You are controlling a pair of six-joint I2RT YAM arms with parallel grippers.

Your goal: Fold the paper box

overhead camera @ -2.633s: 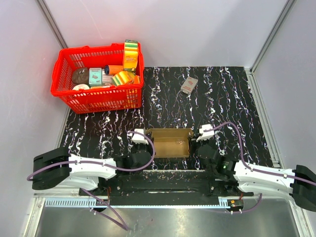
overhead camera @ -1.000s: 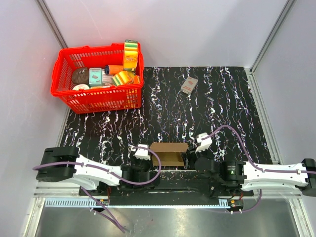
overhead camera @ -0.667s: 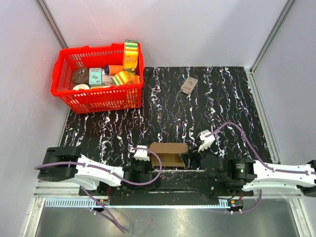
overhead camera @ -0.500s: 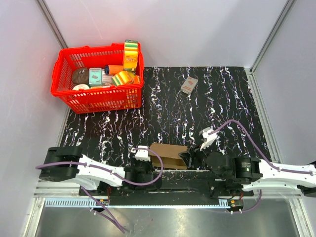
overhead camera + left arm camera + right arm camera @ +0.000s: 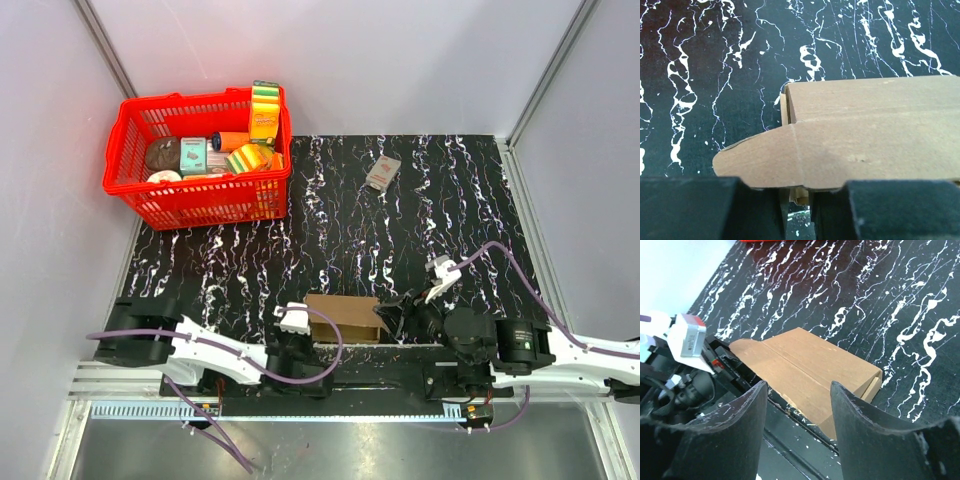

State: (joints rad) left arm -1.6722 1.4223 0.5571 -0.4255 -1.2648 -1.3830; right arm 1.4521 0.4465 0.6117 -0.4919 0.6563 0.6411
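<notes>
The paper box (image 5: 343,317) lies not fully closed between both pincers, its rounded flap at the narrow gap of the left gripper (image 5: 798,192); whether that one pinches it I cannot tell. The right gripper (image 5: 797,390) stands wide apart, the box just ahead, seemingly untouched.

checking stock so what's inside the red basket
The red basket holds a tall yellow-and-green striped pack, an orange cylinder, a teal box, a brown round item and a few more packets. Whatever lies beneath them is covered.
</notes>
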